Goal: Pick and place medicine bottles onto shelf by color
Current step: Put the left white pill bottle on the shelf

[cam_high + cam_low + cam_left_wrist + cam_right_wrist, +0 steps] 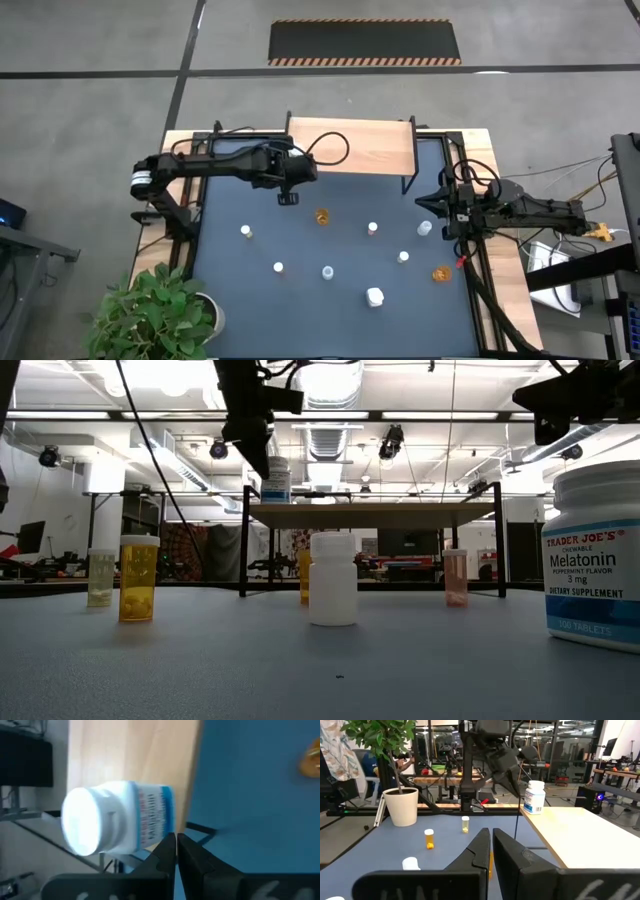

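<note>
Hovering just beside white bottle (534,796) at shelf (351,147) edge, left gripper (288,197) pinched shut, empty.

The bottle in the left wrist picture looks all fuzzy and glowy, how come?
In the left wrist view the white bottle sits very close to the camera, so it is out of focus and its cap glares. In the right wrist view the same bottle looks sharp.
</note>
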You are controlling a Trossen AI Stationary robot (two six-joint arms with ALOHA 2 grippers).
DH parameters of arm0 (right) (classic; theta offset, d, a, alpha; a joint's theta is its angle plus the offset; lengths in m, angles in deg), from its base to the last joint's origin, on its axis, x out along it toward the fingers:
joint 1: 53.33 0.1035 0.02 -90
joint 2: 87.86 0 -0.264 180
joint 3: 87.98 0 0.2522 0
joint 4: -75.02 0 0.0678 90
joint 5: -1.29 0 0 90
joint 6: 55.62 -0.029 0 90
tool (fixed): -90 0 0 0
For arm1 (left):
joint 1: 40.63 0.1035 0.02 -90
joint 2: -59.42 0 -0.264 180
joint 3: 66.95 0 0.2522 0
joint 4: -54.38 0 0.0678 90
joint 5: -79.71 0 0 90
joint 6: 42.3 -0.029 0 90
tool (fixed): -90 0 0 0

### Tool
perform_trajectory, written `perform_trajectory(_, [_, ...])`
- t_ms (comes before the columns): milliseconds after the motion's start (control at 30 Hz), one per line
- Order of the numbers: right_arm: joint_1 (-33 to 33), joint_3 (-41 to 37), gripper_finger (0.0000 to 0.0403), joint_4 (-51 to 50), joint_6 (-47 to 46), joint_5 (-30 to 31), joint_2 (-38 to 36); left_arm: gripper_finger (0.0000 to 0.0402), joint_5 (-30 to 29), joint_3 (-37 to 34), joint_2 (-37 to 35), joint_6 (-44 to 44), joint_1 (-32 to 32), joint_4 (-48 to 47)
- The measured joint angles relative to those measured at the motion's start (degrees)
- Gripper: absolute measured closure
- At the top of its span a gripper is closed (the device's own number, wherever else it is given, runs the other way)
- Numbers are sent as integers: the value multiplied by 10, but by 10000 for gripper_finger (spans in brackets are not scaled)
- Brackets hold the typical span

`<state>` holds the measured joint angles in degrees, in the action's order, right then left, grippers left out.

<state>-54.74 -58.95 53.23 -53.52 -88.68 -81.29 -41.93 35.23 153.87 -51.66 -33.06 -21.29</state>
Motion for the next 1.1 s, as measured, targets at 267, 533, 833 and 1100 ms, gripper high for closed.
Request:
perform_trajectory(267, [0,0,390,0,0,0,0,402,-5,0,0,0,16,2])
perform_trajectory(533, [0,0,390,0,0,0,0,402,-6,0,0,0,24,5])
perform_trajectory(833, [0,0,390,0,0,0,0,402,-8,0,0,0,30,15])
perform_trajectory(1100, [0,0,390,-1,0,0,0,402,1,8,0,1,20,15])
